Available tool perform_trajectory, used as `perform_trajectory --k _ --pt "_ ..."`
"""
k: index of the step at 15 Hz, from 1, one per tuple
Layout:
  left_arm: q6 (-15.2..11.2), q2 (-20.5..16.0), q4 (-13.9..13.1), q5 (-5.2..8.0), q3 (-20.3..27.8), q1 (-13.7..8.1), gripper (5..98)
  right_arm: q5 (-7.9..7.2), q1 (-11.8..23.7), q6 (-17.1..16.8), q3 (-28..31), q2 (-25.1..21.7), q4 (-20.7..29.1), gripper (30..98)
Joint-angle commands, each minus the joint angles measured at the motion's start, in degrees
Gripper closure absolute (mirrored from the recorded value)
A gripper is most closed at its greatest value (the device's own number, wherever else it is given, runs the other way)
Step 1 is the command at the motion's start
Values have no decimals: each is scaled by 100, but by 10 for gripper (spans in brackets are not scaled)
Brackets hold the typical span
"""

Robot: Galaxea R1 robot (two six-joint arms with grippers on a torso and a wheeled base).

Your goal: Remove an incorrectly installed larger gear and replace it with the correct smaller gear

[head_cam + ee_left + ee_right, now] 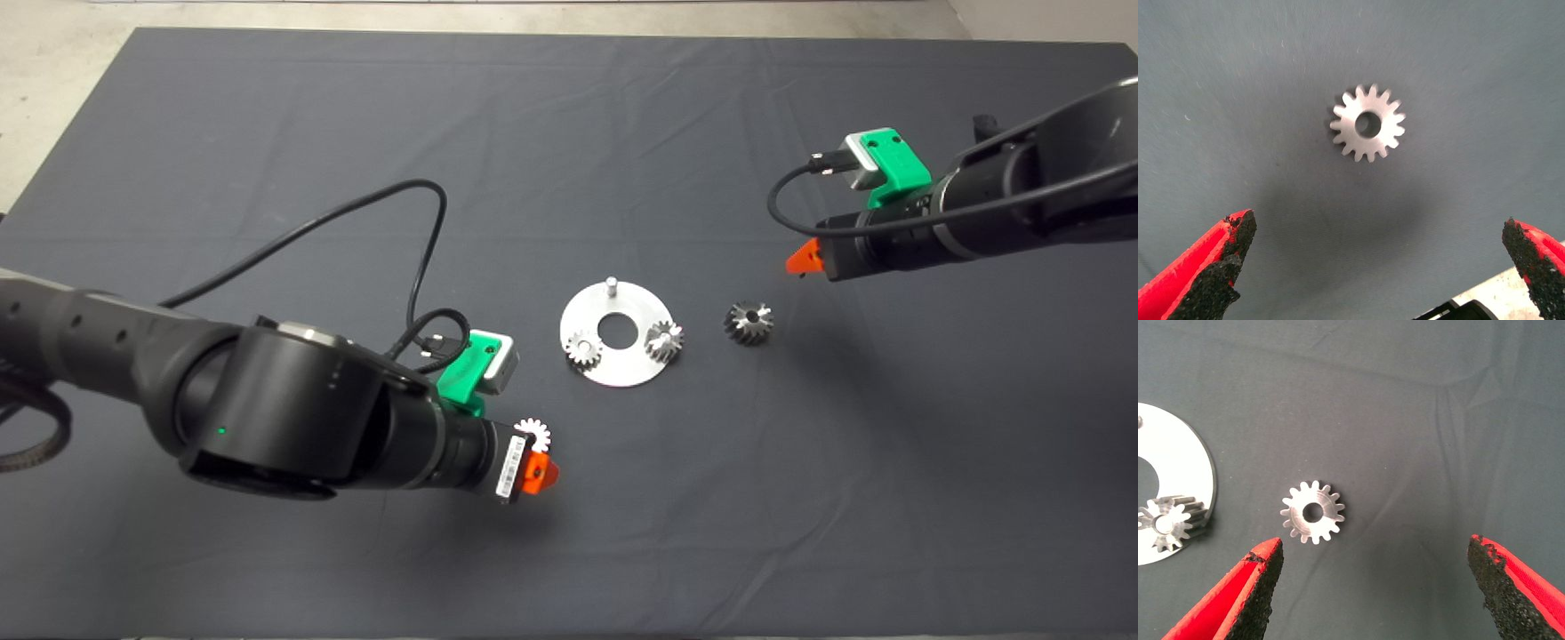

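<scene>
The larger gear (749, 322), dark grey with coarse teeth, lies on the mat just right of the steel disc (622, 373); it also shows in the right wrist view (1313, 512). The smaller gear (533, 434), flat and bright silver, lies on the mat left of the disc. In the left wrist view the smaller gear (1368, 123) lies ahead of the fingers, apart from them. My left gripper (536, 449) hovers over it, open and empty (1385, 267). My right gripper (805, 258) is open and empty, above the mat up and right of the larger gear (1375, 587).
The steel disc carries a small gear (583, 348) at its left, another gear (664, 340) at its right and a bare upright peg (611, 284) at its far edge. The disc (1185, 463) and one mounted gear (1168, 523) show in the right wrist view.
</scene>
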Motion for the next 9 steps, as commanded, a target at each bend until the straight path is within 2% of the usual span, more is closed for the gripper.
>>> perform_trajectory --k 1,3,5,9 --pt "-11 294 261 394 -117 98 90 -19 127 0 45 -16 134 550" --pt "-20 417 301 447 -276 116 90 -19 158 0 54 -34 143 550" --pt "-20 508 365 455 -398 282 90 -19 158 -6 115 -98 231 550" --pt "-20 804 458 535 -618 361 90 -19 184 -9 133 -210 248 550"
